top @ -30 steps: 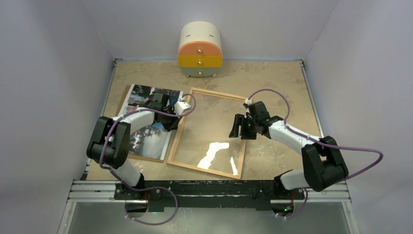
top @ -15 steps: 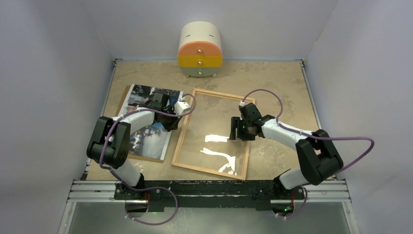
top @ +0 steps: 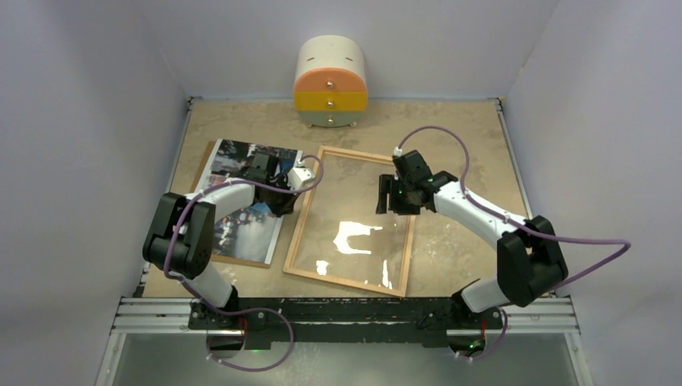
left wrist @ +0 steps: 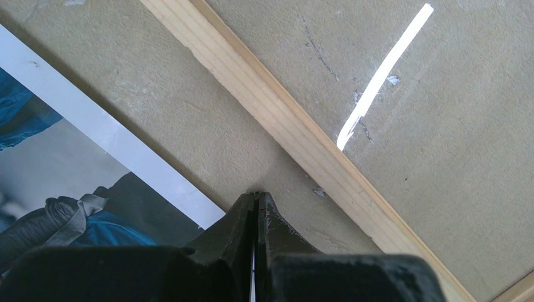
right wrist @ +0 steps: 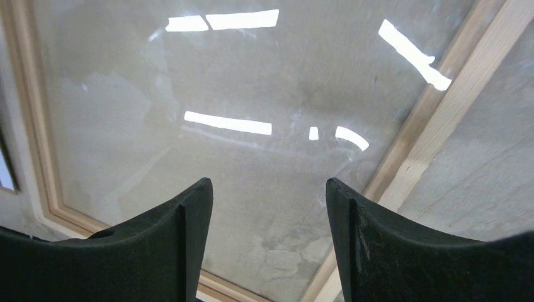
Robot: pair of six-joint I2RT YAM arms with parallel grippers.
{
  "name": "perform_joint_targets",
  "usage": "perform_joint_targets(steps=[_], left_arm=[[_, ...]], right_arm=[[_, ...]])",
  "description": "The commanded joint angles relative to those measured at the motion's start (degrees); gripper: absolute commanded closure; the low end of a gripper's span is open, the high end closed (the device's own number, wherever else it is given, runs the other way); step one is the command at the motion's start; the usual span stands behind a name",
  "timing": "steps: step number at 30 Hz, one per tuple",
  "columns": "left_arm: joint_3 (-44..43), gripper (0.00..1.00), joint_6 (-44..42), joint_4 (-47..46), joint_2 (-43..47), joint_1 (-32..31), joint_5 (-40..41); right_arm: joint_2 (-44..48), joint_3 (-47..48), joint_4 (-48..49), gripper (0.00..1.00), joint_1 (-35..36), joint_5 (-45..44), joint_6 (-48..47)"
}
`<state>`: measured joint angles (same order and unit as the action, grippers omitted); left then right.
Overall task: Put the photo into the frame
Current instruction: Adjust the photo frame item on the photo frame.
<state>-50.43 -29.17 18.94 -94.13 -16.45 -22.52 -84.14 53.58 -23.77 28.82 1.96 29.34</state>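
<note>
My left pincer (left wrist: pixel 255 207) is closed, its tips almost together with only a slight gap. It sits low over the bare tabletop (top: pixel 458 137), in the strip between the photo (top: pixel 241 227) and the left rail of the frame (top: pixel 299 221). The photo's white border runs in just beside my tips — whether I nip its edge I cannot tell. The photo lies flat on a brown backing board (top: pixel 241 260), left of the frame and outside it. My right pincer (right wrist: pixel 267 185) stands open and empty above the clear pane (top: pixel 354 201) inside the frame, near its right rail. The frame lies flat, slightly askew — a round drawer cabinet (top: pixel 330 80) sits at the far edge.
</note>
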Motion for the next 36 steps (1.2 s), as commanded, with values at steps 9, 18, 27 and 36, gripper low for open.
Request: perform_joint_targets(steps=[9, 18, 27, 36], left_arm=[[2.36, 1.0, -0.11, 0.25, 0.57, 0.19, -0.59], [2.53, 1.0, 0.11, 0.3, 0.92, 0.19, -0.94], [3.04, 1.0, 0.25, -0.41, 0.7, 0.19, -0.94], [3.5, 1.0, 0.21, -1.05, 0.48, 0.19, -0.95]], right_arm=[[-0.44, 1.73, -7.27, 0.32, -0.17, -10.17, -0.2], [-3.5, -0.84, -3.84, 0.33, -0.17, -8.48, 0.01], [-5.36, -2.15, -2.28, 0.33, -0.17, -8.89, -0.08], [-6.26, -0.42, -1.96, 0.36, -0.17, -5.84, -1.59]])
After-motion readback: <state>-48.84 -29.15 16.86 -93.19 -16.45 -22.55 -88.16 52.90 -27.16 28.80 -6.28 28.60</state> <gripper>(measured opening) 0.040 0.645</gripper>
